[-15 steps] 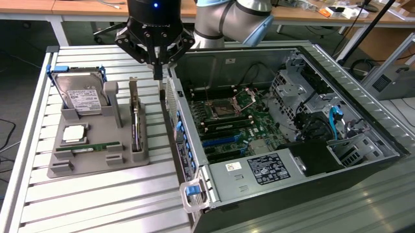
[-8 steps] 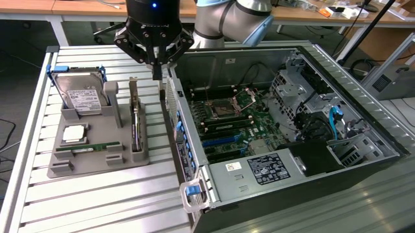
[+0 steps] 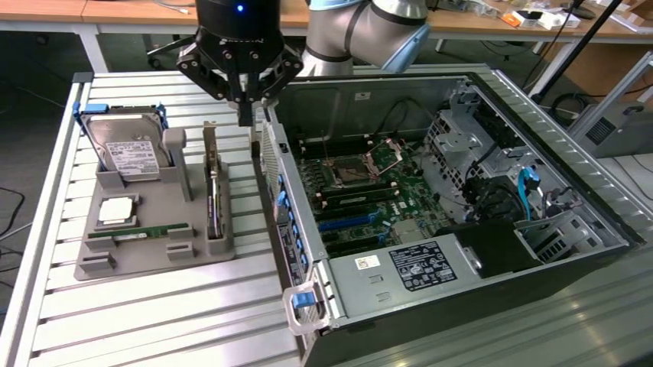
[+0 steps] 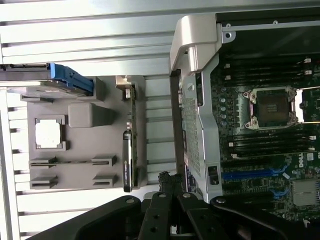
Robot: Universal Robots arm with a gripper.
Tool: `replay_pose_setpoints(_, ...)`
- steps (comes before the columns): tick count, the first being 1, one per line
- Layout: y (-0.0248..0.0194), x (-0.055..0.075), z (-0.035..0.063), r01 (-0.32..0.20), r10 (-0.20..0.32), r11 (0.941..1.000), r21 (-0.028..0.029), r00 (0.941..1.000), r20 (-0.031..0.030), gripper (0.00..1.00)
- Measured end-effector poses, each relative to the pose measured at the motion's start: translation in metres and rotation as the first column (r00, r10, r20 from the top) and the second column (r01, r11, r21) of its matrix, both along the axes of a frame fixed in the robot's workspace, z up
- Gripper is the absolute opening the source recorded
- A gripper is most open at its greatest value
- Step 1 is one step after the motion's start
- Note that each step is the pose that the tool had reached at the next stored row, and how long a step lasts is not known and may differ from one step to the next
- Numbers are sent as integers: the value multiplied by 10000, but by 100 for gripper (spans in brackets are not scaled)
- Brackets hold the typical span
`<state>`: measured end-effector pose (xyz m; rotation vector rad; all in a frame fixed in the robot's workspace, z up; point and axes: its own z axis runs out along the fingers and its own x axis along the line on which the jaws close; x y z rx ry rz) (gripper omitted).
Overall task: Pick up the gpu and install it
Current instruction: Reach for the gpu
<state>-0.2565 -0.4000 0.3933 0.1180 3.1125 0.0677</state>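
Metal slats, grey plastic, bare steel
The tabletop is ribbed matt metal; the holder smooth matt grey plastic; the case beside the black, slightly glossy end effector is dull sheet metal.

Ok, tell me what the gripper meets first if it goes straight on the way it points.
Most likely the slatted metal table, in the strip between the grey parts tray and the open computer case's perforated wall. The gripper hangs right beside that wall, so it could clip it; depth is unclear.
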Motion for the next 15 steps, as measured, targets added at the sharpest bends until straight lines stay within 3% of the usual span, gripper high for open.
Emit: replay_pose_setpoints(15, -4, -32, 0, 0, 0, 10000, -1, 10000, -1, 11)
